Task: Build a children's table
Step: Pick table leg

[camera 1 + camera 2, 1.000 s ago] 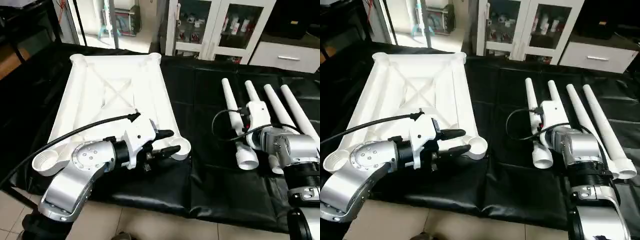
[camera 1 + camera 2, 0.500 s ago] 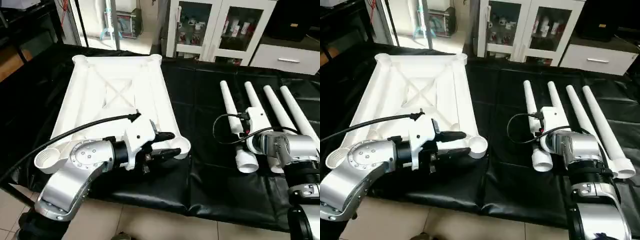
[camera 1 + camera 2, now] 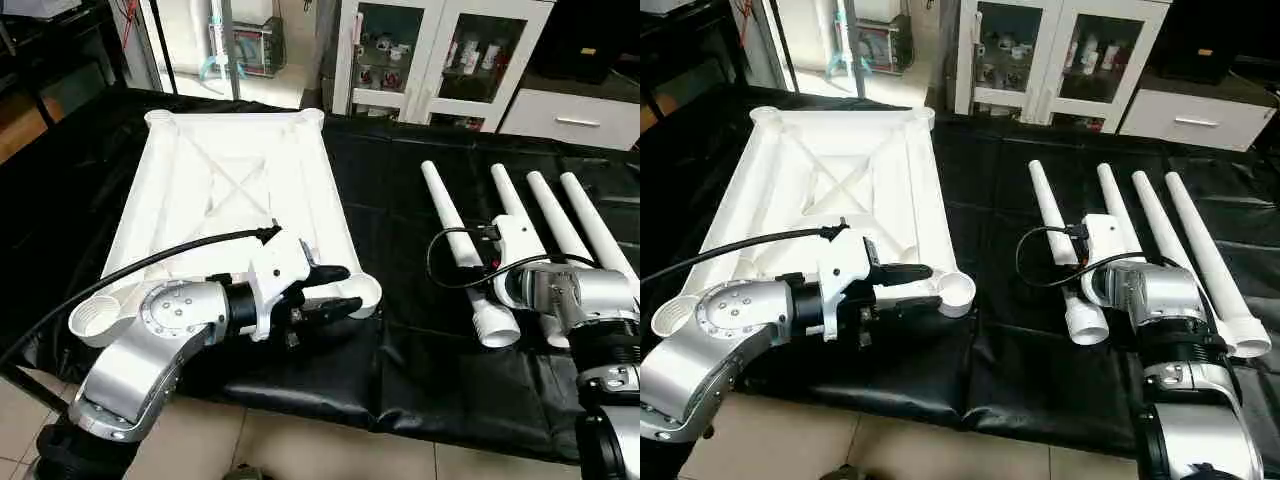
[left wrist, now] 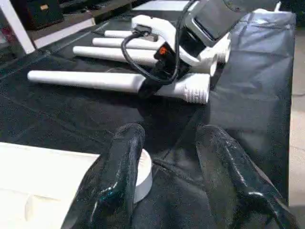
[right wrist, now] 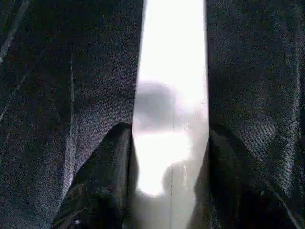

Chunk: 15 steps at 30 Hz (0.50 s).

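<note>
Children's table parts lie spread on a black-covered table [image 3: 400,360]. Nearest, the left tool [image 3: 336,290] has its two black fingers [image 4: 121,167] parted, both held above the near right corner socket [image 3: 362,293] of the white top [image 3: 230,190]. That top lies underside up, its X ribs showing, and stretches away from the left tool toward the far edge of the table. Another round socket [image 3: 95,320] sits at the near left corner, beside the silver left forearm.

Off to the right of the left tool, well apart from it, four white legs [image 3: 560,225] lie side by side with their thick ends nearer the robot. The right tool [image 5: 169,157] has its fingers [image 5: 102,176] closed around the leftmost leg [image 3: 455,245], one finger against each side of the tube. This leg slants away from the other three, its thin end pointing toward the far left.

Beyond the table stand white glass-door cabinets [image 3: 440,50].
</note>
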{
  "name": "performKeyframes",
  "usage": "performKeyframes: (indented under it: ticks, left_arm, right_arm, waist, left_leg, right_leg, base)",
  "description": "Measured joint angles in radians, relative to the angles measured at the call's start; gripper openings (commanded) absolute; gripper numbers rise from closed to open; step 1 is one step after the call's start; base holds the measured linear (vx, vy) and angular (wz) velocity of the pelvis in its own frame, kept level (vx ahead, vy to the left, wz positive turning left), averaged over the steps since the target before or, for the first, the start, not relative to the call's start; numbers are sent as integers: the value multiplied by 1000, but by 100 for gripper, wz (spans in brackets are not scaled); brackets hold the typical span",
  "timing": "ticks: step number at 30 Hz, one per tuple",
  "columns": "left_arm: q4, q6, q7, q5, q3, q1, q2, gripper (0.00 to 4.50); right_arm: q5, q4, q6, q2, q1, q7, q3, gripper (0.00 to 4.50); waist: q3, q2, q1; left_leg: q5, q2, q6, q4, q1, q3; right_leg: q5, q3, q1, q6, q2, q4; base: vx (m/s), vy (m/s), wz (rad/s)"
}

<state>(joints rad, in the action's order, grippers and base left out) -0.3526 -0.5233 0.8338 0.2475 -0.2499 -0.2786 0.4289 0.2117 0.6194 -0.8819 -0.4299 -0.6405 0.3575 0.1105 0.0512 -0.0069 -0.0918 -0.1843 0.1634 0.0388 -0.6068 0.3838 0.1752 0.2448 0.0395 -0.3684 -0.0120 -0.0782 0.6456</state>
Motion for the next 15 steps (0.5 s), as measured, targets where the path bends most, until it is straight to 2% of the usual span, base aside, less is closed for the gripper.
performKeyframes:
  ticks: [1, 3, 5, 7, 8, 10, 12, 15]
  left_arm:
    - [0, -5, -8, 7, 7, -1, -10, 214]
    - [0, -24, -20, 36, 24, -10, -23, 246]
    - [-1, -45, -27, 57, 43, -15, -35, 252]
    - [-2, -67, -43, 87, 71, -22, -59, 266]
    - [-2, -82, -58, 103, 85, -36, -74, 290]
    - [-3, -100, -86, 123, 112, -53, -100, 297]
    - [2, -151, -152, 147, 154, -84, -153, 317]
    - [11, -204, -226, 189, 205, -138, -211, 343]
  right_arm:
    - [7, -16, 0, 0, 10, 0, 10, 187]
    - [29, -53, -3, 3, 27, 2, 30, 183]
    - [36, -90, -4, 4, 31, 5, 41, 182]
    - [60, -180, -10, 4, 53, 13, 63, 182]
    - [72, -231, -19, 4, 64, 14, 81, 182]
    - [91, -300, -30, 5, 73, 14, 93, 182]
    - [115, -427, -33, 14, 111, 12, 119, 181]
    - [164, -597, -28, 48, 142, 24, 116, 181]
  waist:
    - [0, 0, -1]
    - [0, 1, -1]
    - [0, 1, 0]
    - [0, 1, 0]
    - [1, 1, -1]
    - [1, 1, -1]
    - [1, 1, -5]
    - [1, 2, -6]
  left_leg:
    - [0, 0, 0, 0, 0, 0]
    - [0, 0, 0, 0, 1, 0]
    - [0, 0, 0, 0, 1, 0]
    - [0, 0, 0, 1, 2, 0]
    - [0, 1, 0, 1, 2, 0]
    - [0, 1, 0, 1, 2, 0]
    - [0, 1, 0, 1, 3, 1]
    - [0, 1, 0, 1, 2, 1]
  right_leg:
    - [0, 0, 0, 0, 0, 0]
    - [0, 0, -1, 0, 0, 0]
    - [0, 0, -2, 0, 0, 1]
    - [0, 0, -3, 0, 0, 0]
    - [0, 0, -3, 0, 0, 0]
    - [0, 0, -3, 0, 0, 0]
    - [0, 0, -4, 0, 0, 0]
    - [0, -1, -4, 0, 1, 0]
  base:
    - [0, 0, 0]
    - [0, 0, 0]
    - [0, 0, 0]
    - [0, 0, 0]
    - [0, 0, 0]
    - [0, 0, 0]
    - [0, 0, 0]
    - [0, 0, 0]
